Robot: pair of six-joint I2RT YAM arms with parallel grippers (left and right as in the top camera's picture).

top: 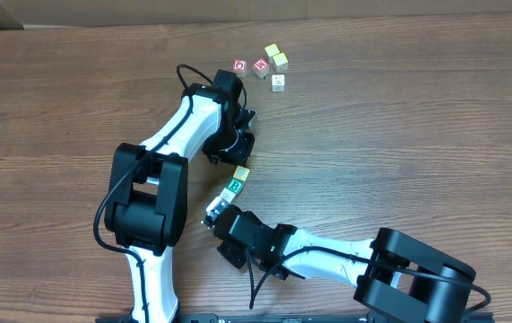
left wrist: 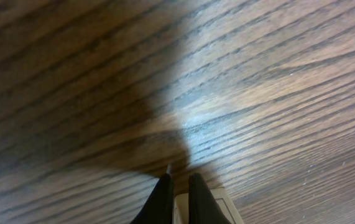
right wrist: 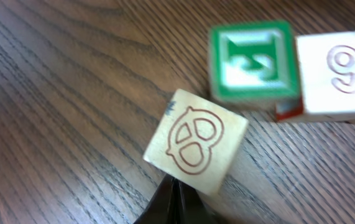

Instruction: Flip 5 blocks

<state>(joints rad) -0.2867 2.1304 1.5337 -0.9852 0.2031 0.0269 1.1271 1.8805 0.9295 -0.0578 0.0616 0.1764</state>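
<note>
At the middle of the counter [top: 399, 135], dark streaked wood grain. Right gripper [right wrist: 174, 200]: fingers pressed together, tip at the lower edge of a pale wooden block [right wrist: 196, 140], square-cut, engraved with a pretzel outline, set cornerwise. Just beyond, a green-framed block [right wrist: 252, 62] touches a whitish block [right wrist: 336, 74] carved "9". Left gripper [left wrist: 177, 196] pressed together over bare grain. More blocks [top: 281, 62] lie at the far side beside two red-printed cubes [top: 240, 66].
</note>
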